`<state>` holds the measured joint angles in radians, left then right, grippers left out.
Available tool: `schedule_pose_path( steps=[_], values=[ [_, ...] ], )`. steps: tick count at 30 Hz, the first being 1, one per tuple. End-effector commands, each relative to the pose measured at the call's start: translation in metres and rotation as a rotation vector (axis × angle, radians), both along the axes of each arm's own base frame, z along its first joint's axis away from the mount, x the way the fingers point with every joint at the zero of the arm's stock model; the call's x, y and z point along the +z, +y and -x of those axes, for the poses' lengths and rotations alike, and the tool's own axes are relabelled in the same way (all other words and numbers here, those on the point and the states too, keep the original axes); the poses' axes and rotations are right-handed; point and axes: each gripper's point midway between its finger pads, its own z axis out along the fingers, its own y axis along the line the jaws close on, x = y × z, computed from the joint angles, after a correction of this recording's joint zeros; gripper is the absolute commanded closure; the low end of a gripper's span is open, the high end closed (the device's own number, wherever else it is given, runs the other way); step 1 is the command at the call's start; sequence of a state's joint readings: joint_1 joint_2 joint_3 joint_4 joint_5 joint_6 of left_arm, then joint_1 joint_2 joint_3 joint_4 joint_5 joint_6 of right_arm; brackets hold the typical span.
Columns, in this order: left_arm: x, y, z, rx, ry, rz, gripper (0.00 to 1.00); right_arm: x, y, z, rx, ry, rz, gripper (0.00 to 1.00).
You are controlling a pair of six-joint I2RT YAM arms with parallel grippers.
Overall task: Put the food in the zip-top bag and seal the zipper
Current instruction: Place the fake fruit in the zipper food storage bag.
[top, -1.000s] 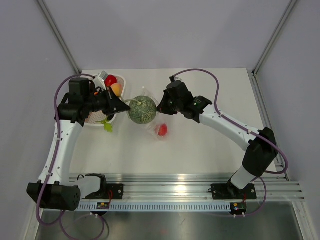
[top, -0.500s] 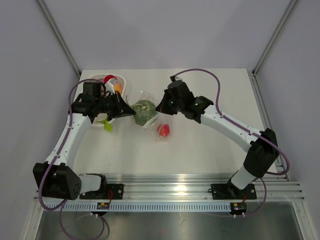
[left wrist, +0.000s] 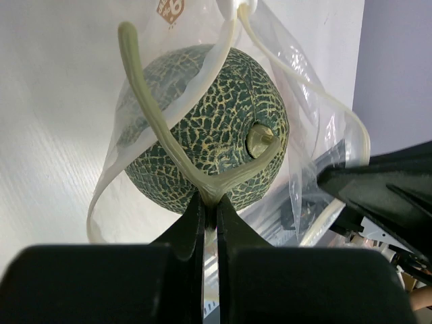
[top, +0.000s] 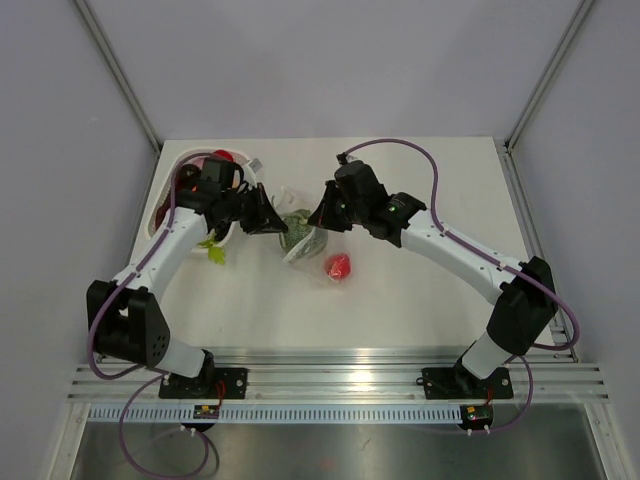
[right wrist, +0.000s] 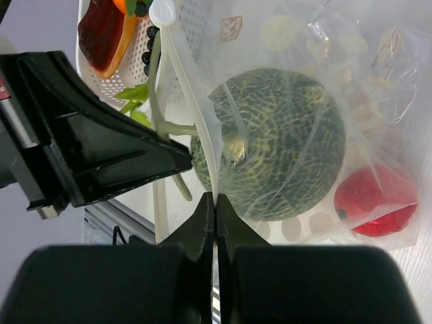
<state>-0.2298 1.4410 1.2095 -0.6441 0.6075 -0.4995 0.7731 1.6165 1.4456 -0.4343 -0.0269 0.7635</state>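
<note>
Table [top: 420, 320]: bare top on the near side of the melon [left wrist: 202, 121], more bare top far of it, right edge well apart. Tray [right wrist: 192, 34] sits just left of the melon, behind my left claw [left wrist: 210, 202], with red and orange food in it. Bag [right wrist: 351, 81] wraps round the melon, mouth rim looped over it, plastic crumpled out to the melon's right. Melon is between my two claws, both pressed close, little room either side. Red ball [top: 338, 266] lies near-right of the melon under plastic; can't tell if it's inside. Leaf [top: 216, 252] hangs over the tray's rim near-left of the melon, by the tray corner. Left claw is clamped on the stem [left wrist: 152, 115]. Right claw [right wrist: 213, 199] is pinched tight on the zipper [right wrist: 206, 152] at the melon's side.
</note>
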Motion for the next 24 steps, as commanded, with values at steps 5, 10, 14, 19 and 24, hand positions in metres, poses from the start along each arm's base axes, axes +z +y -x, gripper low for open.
schedule_pose_path(
  steps=[5, 10, 14, 19, 24],
  values=[
    [-0.001, -0.037, -0.011, -0.085, -0.067, -0.025, 1.0, 0.04, 0.02, 0.01, 0.068, -0.058, -0.089, 1.0],
    [-0.006, -0.036, -0.009, -0.093, -0.064, -0.094, 0.67, 0.039, 0.017, 0.008, 0.056, -0.065, -0.074, 1.0],
    [0.031, -0.029, -0.008, -0.105, -0.155, -0.132, 0.21, 0.039, 0.013, 0.007, 0.045, -0.072, -0.064, 1.0],
    [0.077, -0.029, 0.015, -0.182, -0.274, -0.078, 0.18, 0.036, 0.015, 0.006, 0.045, -0.067, -0.067, 1.0],
    [0.088, -0.006, 0.025, -0.12, -0.337, -0.159, 0.51, 0.036, 0.016, 0.006, 0.047, -0.067, -0.067, 1.0]
  ],
)
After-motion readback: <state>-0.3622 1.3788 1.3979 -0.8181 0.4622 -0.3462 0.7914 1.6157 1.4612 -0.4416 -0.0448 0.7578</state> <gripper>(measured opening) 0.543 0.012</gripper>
